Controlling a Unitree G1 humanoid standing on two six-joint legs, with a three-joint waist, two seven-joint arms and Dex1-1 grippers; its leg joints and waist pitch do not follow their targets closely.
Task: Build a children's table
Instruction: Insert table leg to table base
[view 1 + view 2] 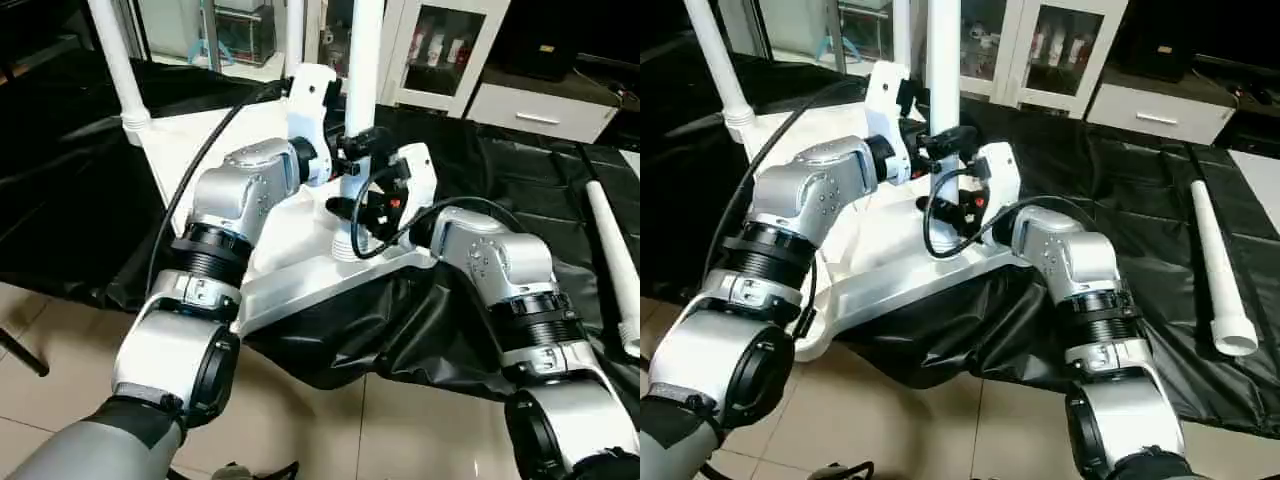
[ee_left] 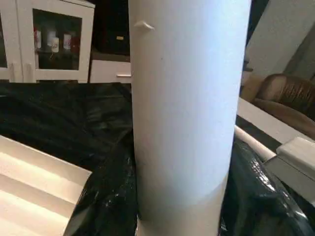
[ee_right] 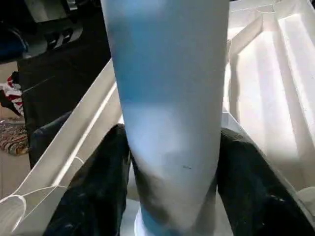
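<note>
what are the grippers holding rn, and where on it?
Both hold the same upright white leg, low on its shaft just above the tabletop corner socket: left gripper slightly higher, right gripper just below it.

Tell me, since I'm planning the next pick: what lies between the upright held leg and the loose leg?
Bare black cover, seen in the right eye view, between held leg and loose leg.

Silver forearms (image 1: 235,200), ribbed black wrist rings, looping black cables (image 1: 375,235).
</note>
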